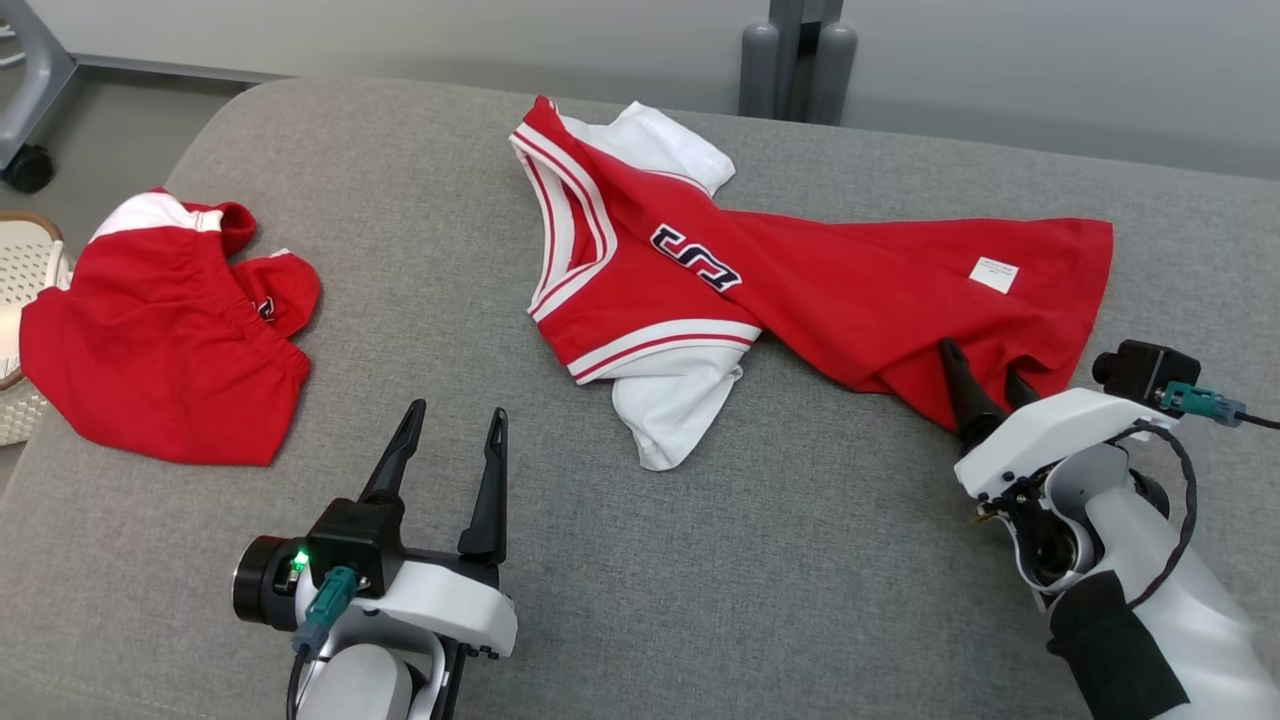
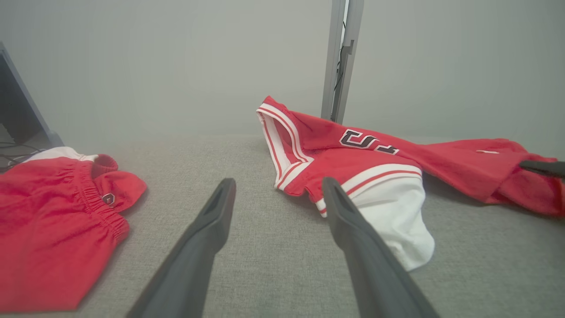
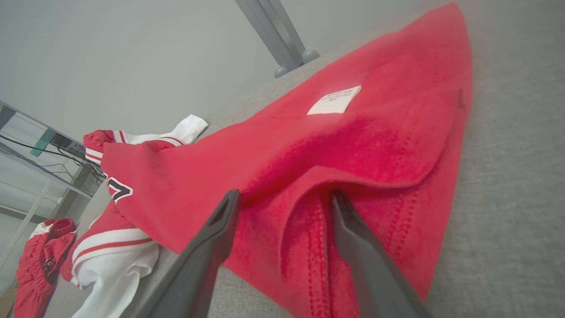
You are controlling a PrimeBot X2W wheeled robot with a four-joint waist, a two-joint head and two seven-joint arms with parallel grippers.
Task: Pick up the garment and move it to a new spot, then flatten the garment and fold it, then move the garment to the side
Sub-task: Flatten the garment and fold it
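Showing a red garment (image 1: 820,290) with white sleeves and striped trim, crumpled across the centre and right of the head view on the grey tabletop (image 1: 700,600). Carries dark block lettering (image 1: 697,257) outlined in white on the chest, twisted by folds and not readable for certain. Bears a small white label (image 1: 994,274) toward the upper right of the frame, near the hem, its printed lines too small to read. Shows red shorts (image 1: 160,340) at the left edge, well apart from the garment, with a small dark badge (image 2: 108,199) that cannot be read, next to a pale perforated basket (image 1: 25,270). Holds the left fingers (image 1: 490,490) at the lower left of the head view, spread wide, pointing up the frame over bare tabletop and gripping nothing. Reaches in from the lower right with the right arm (image 1: 1150,600), forearm slanting up and left. Sets the right fingers (image 1: 965,390) at the garment's lower hem, spread wide, with a fold of red cloth between them in the right wrist view, not pinched.
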